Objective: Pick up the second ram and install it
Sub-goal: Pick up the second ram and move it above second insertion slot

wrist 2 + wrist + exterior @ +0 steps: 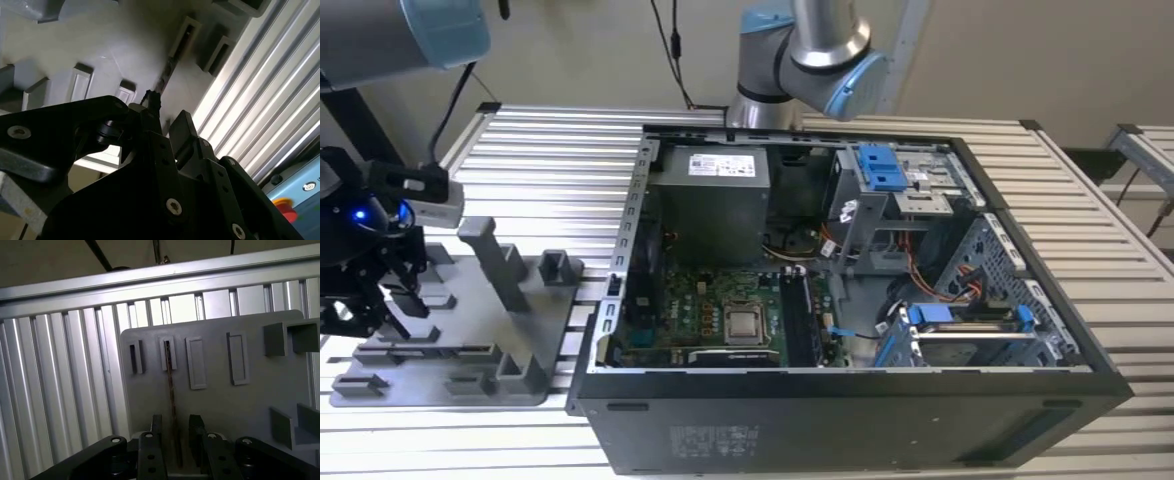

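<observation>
Nearest the exterior camera stands the open computer case (pixel 854 420), its side off and a green motherboard (pixel 707 320) lying flat inside. It rests on a slatted metal table (pixel 547 150) that runs across the whole scene. At the exterior view's left, beside the case, a grey fixture plate (pixel 467 392) with raised blocks lies on the slats.

Over that plate, well apart from the case, hangs the gripper (pixel 175 419). In the first wrist view its two black fingers (pixel 156 440) stand a narrow way apart, and a strip of grey plate shows on each side between them and the board, so they grip nothing.

Between those fingers runs the second ram (pixel 171 385), a thin dark board seen edge-on. It stands on its long edge on the plate, and its far end sits in a small raised slot block (pixel 167 354). The second wrist view shows the same dark strip just past the fingertips.
</observation>
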`<state>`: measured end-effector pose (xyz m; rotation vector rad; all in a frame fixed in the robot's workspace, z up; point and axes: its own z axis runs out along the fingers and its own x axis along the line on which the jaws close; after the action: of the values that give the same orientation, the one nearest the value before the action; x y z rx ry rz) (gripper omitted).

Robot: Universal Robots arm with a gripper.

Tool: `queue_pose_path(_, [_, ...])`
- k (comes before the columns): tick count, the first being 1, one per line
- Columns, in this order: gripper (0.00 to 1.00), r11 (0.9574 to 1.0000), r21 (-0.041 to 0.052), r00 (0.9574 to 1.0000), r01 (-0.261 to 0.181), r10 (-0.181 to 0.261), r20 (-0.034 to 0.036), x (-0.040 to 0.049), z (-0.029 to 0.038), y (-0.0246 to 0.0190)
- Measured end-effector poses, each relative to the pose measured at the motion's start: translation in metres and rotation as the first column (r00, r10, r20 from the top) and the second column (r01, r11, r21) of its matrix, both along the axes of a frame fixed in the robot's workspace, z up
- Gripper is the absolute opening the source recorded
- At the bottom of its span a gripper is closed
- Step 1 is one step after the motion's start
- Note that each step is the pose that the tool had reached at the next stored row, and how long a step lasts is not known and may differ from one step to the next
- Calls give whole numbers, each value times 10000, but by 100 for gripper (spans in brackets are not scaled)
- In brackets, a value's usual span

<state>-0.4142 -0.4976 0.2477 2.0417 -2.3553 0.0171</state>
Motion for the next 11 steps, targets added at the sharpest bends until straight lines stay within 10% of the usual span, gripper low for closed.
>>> queue_pose_path(11, [36, 10000, -1, 10000, -25, 25, 11, -17, -100, -2])
